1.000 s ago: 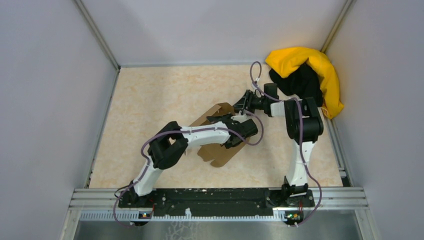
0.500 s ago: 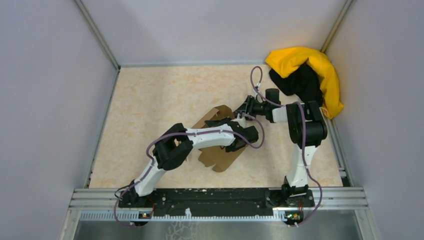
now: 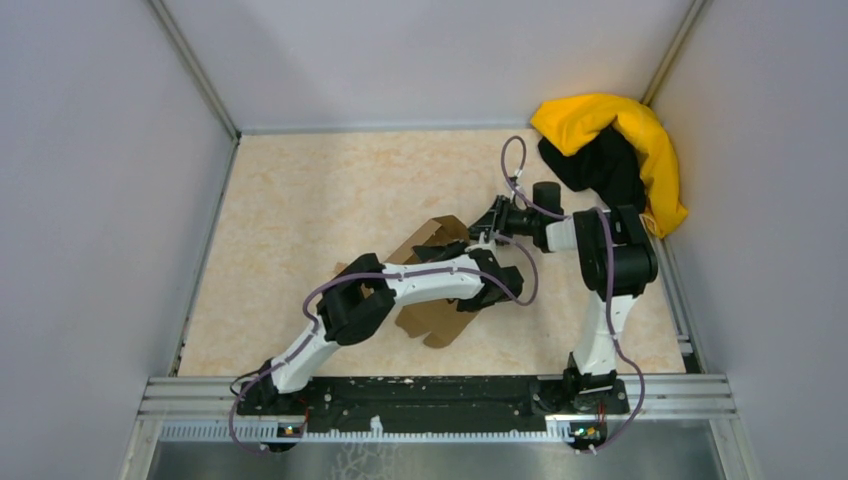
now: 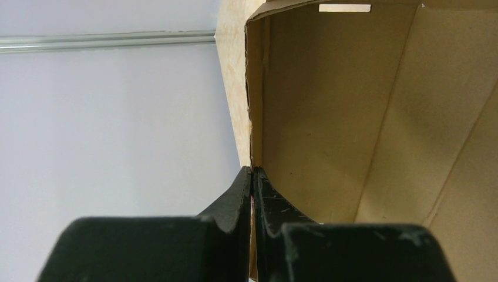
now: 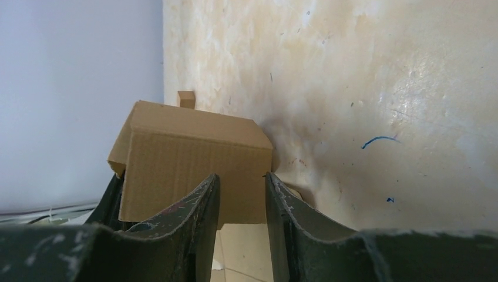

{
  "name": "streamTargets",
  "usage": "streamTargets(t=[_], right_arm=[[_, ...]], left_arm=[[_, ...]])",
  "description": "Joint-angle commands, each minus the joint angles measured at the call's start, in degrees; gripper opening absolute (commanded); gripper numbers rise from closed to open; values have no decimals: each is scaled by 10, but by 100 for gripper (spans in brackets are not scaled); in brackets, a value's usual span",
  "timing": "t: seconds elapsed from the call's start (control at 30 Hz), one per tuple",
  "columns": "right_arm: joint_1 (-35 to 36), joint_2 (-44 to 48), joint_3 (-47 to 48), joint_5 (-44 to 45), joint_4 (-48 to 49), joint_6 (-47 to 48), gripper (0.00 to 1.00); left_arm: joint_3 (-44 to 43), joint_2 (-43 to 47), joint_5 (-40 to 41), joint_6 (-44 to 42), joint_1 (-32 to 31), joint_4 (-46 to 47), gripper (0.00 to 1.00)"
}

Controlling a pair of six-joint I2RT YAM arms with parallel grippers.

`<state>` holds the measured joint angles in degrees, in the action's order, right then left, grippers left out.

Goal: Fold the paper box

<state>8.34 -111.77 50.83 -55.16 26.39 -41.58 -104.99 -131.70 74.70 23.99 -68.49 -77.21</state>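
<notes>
The paper box (image 3: 432,318) is a brown cardboard mailer, partly folded, lying mid-table under my left arm. Its far wall (image 3: 437,231) stands up. My left gripper (image 3: 497,283) is shut on a raised wall's edge; in the left wrist view the jaws (image 4: 252,174) pinch that edge, with the box's inside (image 4: 352,117) to the right. My right gripper (image 3: 490,224) is at the box's far right corner. In the right wrist view it (image 5: 241,183) is open, and the box's outer wall (image 5: 188,153) stands just beyond the fingertips.
A yellow-and-black cloth heap (image 3: 615,150) fills the far right corner, behind the right arm. A tiny cardboard scrap (image 5: 187,98) lies left of the box. Grey walls close in the table (image 3: 300,190) on three sides. A metal rail (image 3: 430,395) runs along the near edge.
My left gripper has drawn back toward the near edge with the box wall in it, and the box has shifted with it. My right gripper has moved slightly nearer the box corner.
</notes>
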Motion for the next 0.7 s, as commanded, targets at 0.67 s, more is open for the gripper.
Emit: streamTargets(t=[0.67], right_arm=[[20,57,-69,-22,42,36,31]], left_arm=[[-12,-18,0,41,-31,-37,12]])
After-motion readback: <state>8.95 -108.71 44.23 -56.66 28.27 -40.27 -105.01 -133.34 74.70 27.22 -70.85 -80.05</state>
